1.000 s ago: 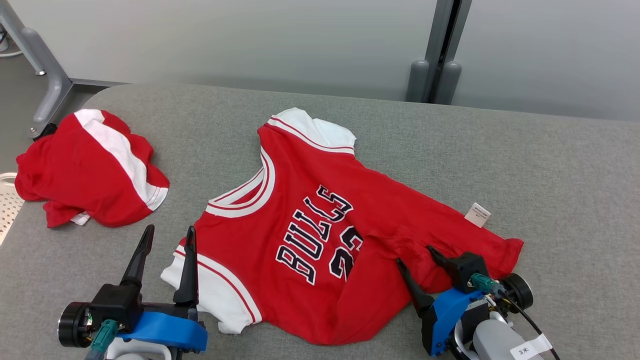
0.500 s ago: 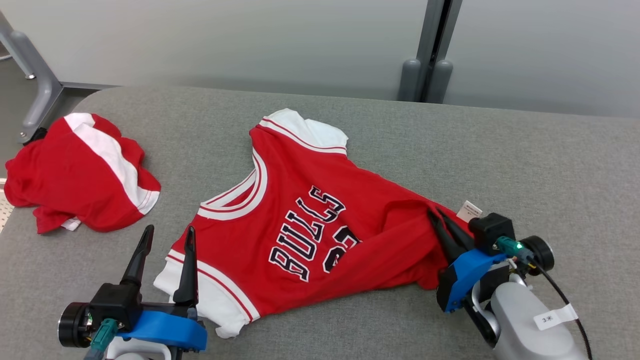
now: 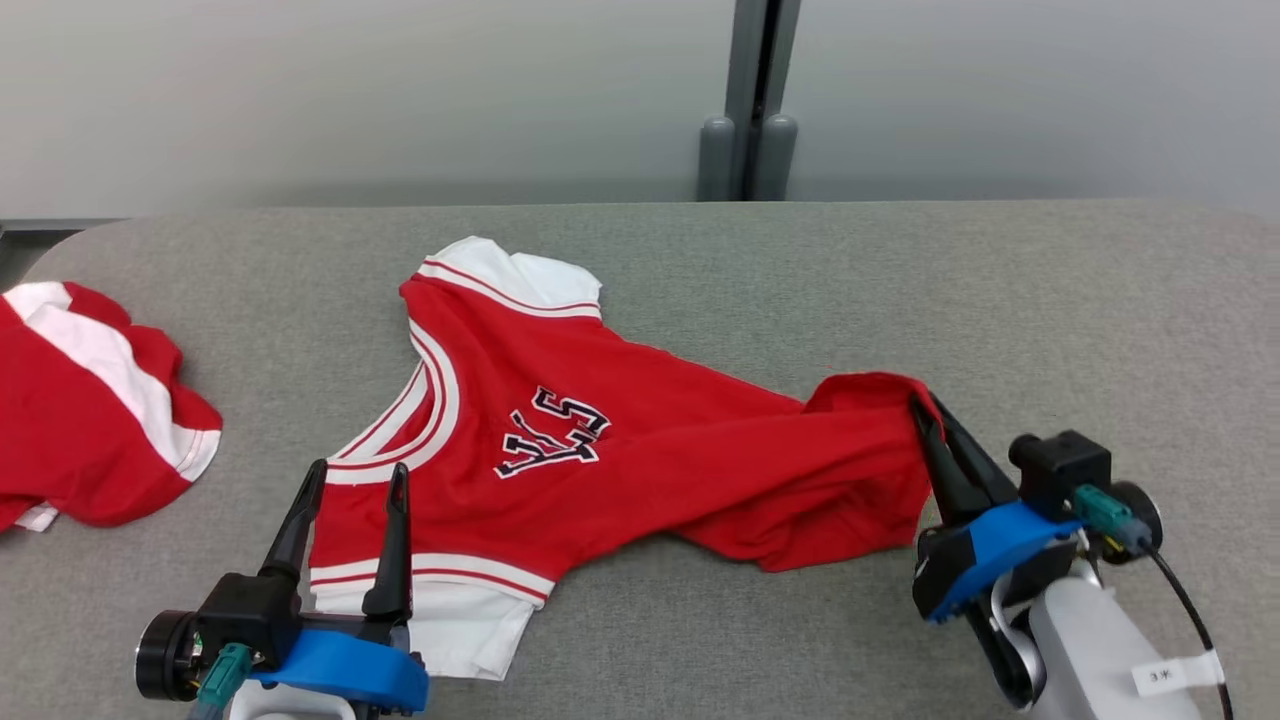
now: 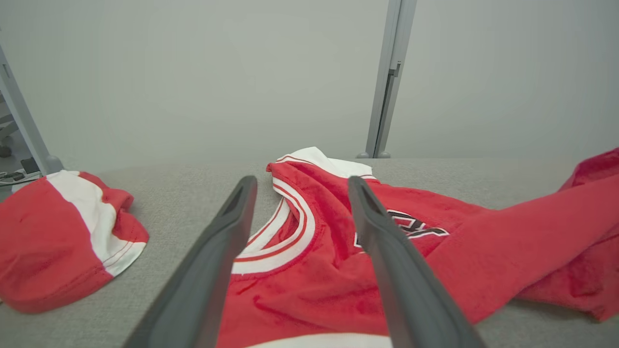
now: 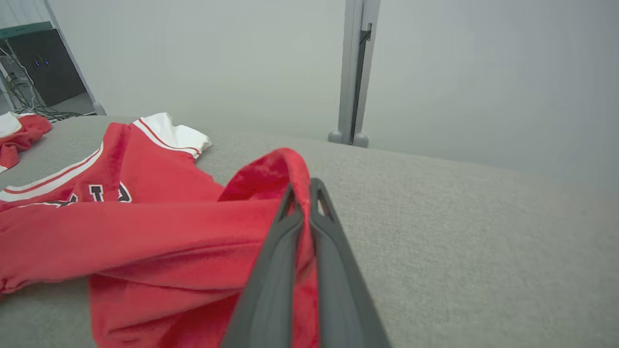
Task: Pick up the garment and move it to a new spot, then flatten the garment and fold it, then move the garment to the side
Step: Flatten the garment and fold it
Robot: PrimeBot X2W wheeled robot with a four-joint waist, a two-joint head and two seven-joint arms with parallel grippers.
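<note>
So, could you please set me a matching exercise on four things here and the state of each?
1. left gripper
2. right gripper
3. jersey
4. second red garment

A. bunched at the table's left end
B. jaws open, near the collar
C. jaws shut on the jersey
D. stretched across the table, lettering partly hidden

Pairs: 1-B; 2-C; 3-D; 4-A.

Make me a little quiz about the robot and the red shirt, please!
1. True or false: the right gripper is shut on the shirt.
2. The left gripper is: A) open, B) shut on the collar, C) shut on nothing.
3. What colour is the table under the shirt?
Key: 1 true; 2 A; 3 grey.
</note>
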